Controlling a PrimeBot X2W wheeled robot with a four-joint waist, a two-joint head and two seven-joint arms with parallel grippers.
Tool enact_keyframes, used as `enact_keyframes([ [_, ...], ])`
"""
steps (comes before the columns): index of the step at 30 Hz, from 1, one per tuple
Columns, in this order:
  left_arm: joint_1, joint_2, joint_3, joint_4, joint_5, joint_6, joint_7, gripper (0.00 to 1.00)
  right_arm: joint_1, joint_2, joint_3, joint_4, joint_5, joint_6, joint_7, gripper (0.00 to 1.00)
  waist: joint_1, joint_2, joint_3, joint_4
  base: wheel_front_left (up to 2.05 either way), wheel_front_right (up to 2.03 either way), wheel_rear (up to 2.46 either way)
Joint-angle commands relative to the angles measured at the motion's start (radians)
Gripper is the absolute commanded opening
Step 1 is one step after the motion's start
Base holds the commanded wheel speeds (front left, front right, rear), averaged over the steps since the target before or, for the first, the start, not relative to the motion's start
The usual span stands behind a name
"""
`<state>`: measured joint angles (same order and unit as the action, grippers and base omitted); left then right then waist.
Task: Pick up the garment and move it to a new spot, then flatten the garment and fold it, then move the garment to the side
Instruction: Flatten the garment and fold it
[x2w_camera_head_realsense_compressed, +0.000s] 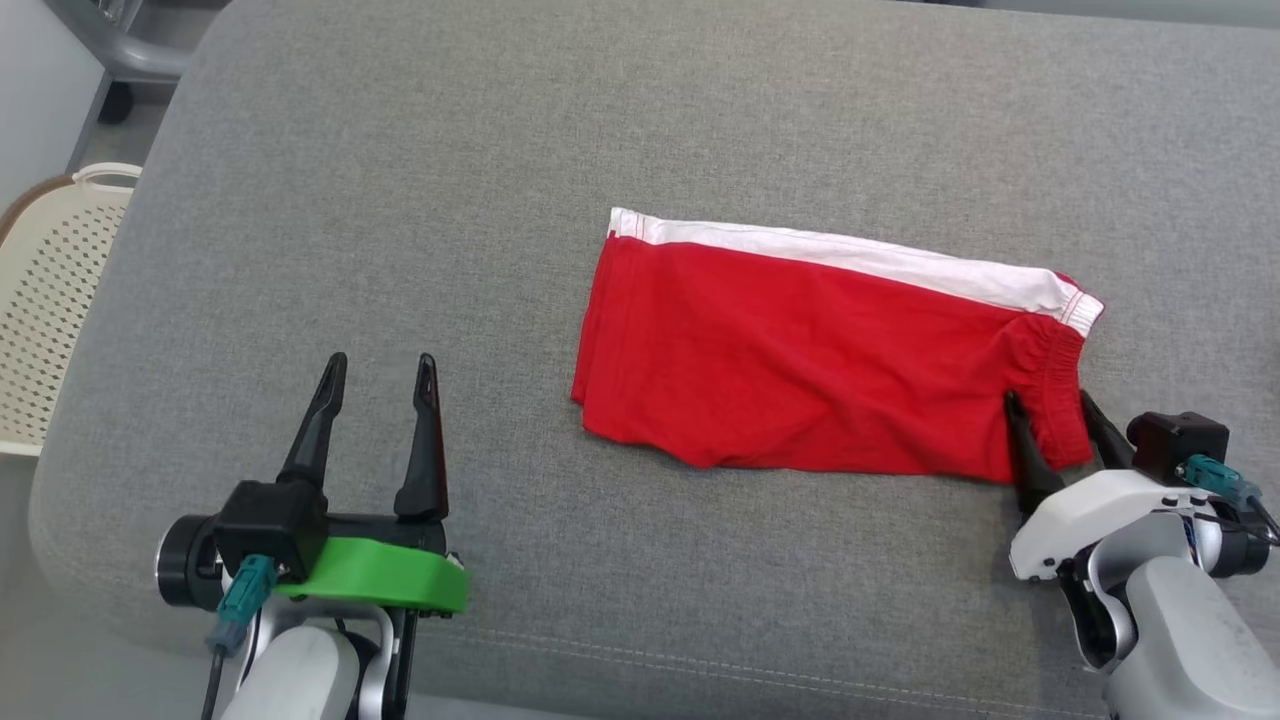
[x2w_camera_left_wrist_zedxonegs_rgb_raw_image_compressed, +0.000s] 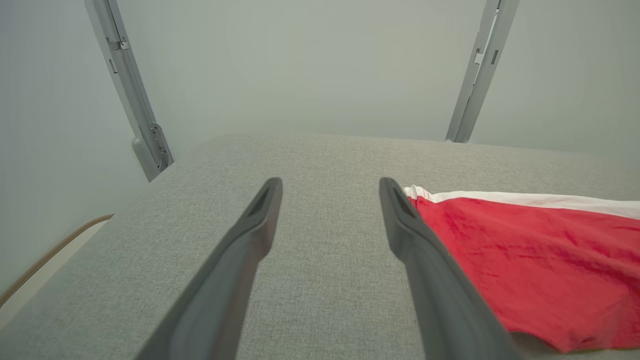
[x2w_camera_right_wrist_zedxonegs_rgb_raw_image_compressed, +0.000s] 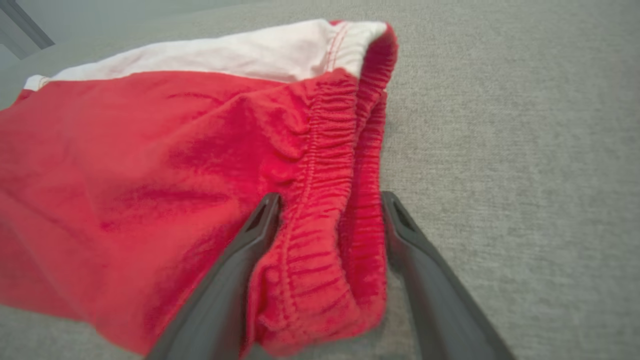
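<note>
1. Garment: red shorts with white side stripe, lying flat right of centre in head view, on grey cushion; apparently already doubled over, leg on leg.
2. Right gripper: jaws spread wide, straddling gathered elastic waistband at lower right corner of shorts; cloth lying between the fingers, not yet pinched.
3. Left gripper: jaws likewise wide apart, holding nothing, at lower left of head view over bare cushion, well apart from shorts.
4. Handling, as judged: light, thin, limp knit; no stiffness, so sure to sag and fall open if lifted by one corner. Not fragile, hardly slippery on the woven cushion; likely to drag and rumple rather than slide.
5. Best hold: waistband, thickest and firmest part, with all layers taken together. Second hold worth taking at hem end, left edge of shorts in head view, to keep the fold intact.
6. Risk: catching top layer only and opening the fold on lifting.
</note>
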<state>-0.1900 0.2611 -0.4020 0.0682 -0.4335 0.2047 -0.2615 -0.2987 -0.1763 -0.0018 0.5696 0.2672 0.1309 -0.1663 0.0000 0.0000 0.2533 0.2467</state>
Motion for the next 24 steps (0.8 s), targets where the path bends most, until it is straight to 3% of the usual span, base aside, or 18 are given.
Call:
enact_keyframes([
  [1,-0.016,-0.012,0.006,0.001,0.012,-0.011,-0.004,1.00,-0.019,0.005,0.013,0.024,0.016,0.000,-0.013,0.61,0.0000,0.0000,0.019,-0.007,0.00,0.00,0.00],
  [2,-0.019,-0.013,0.008,0.004,0.018,-0.014,-0.004,1.00,-0.024,0.008,0.021,0.035,0.023,0.000,-0.021,0.00,0.0000,0.0000,0.021,-0.010,0.00,0.00,0.00],
  [9,-0.028,-0.029,0.026,0.016,0.046,-0.037,-0.003,1.00,-0.027,-0.001,0.019,0.047,0.068,-0.002,-0.075,0.00,0.0000,0.0000,0.027,-0.042,0.00,0.00,0.00],
  [18,-0.033,-0.036,0.038,0.029,0.068,-0.058,-0.003,1.00,0.057,-0.031,-0.095,0.003,0.076,-0.002,-0.091,0.00,0.0000,0.0000,0.025,-0.101,0.00,0.00,0.00],
  [24,-0.041,-0.036,0.042,0.035,0.077,-0.069,-0.003,1.00,0.012,0.010,-0.015,-0.127,0.093,-0.001,-0.065,0.00,0.0000,0.0000,0.025,-0.144,0.00,0.00,0.00],
])
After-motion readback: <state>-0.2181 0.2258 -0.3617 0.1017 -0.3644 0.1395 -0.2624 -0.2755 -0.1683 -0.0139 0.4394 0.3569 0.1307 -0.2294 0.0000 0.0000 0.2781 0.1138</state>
